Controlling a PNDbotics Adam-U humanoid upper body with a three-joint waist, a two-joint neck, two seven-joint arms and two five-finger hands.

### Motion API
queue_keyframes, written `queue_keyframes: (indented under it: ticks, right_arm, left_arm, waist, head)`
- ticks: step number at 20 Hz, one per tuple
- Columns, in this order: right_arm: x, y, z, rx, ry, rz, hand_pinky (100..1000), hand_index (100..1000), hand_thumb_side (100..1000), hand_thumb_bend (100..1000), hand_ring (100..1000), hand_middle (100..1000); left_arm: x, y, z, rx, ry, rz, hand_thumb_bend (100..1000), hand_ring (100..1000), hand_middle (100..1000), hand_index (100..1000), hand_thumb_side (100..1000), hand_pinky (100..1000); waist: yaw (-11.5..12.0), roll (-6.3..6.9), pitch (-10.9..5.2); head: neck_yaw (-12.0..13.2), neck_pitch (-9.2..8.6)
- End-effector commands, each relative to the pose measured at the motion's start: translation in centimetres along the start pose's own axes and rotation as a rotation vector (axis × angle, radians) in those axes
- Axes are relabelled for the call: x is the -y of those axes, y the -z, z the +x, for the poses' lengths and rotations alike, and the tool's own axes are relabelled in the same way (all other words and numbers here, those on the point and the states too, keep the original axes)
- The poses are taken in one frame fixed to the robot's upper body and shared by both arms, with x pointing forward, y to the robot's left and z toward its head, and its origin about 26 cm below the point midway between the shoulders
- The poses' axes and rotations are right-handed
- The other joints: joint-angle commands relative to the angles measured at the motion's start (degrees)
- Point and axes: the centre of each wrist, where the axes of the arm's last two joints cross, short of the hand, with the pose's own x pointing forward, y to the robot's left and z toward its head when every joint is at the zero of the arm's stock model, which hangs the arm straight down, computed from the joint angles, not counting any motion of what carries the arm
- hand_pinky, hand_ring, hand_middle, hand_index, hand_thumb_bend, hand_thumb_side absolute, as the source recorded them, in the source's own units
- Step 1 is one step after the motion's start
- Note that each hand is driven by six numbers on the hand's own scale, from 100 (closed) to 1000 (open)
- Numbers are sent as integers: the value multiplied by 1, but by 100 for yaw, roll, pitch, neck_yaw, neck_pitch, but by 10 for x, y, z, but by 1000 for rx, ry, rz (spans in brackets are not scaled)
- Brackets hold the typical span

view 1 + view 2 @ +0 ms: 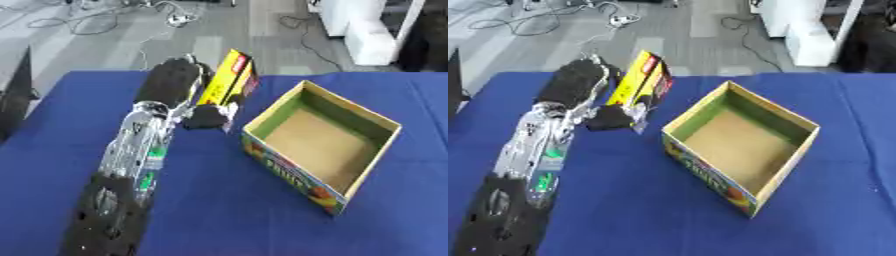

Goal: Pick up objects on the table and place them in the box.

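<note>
Left eye view: the left hand (208, 116) has its fingers curled round a yellow packet (229, 78), holding it tilted above the blue table (219, 210); right of the hand sits the open cardboard box (320, 186), holding nothing. Right eye view: packet and hand are left of the box, apart from its rim.
</note>
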Motion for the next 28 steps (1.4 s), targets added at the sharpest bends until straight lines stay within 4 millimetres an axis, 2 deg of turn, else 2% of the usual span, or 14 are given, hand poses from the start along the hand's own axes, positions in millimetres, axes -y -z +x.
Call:
queue_keyframes:
  ticks: [1,4,9,12,28]
  right_arm:
    - [1,6,8,-3,-22,32,141,479,1000,100,298,383]
    - [1,6,8,-4,-22,34,141,479,1000,100,298,383]
    - [1,7,7,-8,-17,38,141,479,1000,100,299,384]
    - [1,7,6,-16,-13,38,141,479,1000,100,299,384]
    - [2,11,8,-17,9,29,141,479,1000,100,298,384]
  left_arm:
    - [-12,1,6,58,-56,150,100,100,154,287,683,100]
    - [-10,1,8,110,-98,236,100,100,153,278,686,100]
    - [0,3,8,171,-138,280,100,100,153,281,692,100]
    - [5,6,7,187,-151,290,100,100,153,278,693,100]
    - [28,45,17,345,-104,238,100,100,153,244,695,100]
  waist:
    - [2,-25,-39]
    - [-2,-23,-36]
    - [-44,-21,-32]
    - [-109,-19,-45]
    - [-268,3,-105]
  head:
    - [43,-23]
    - [45,-23]
    - [39,-30]
    - [-62,-49]
    - [-16,-99]
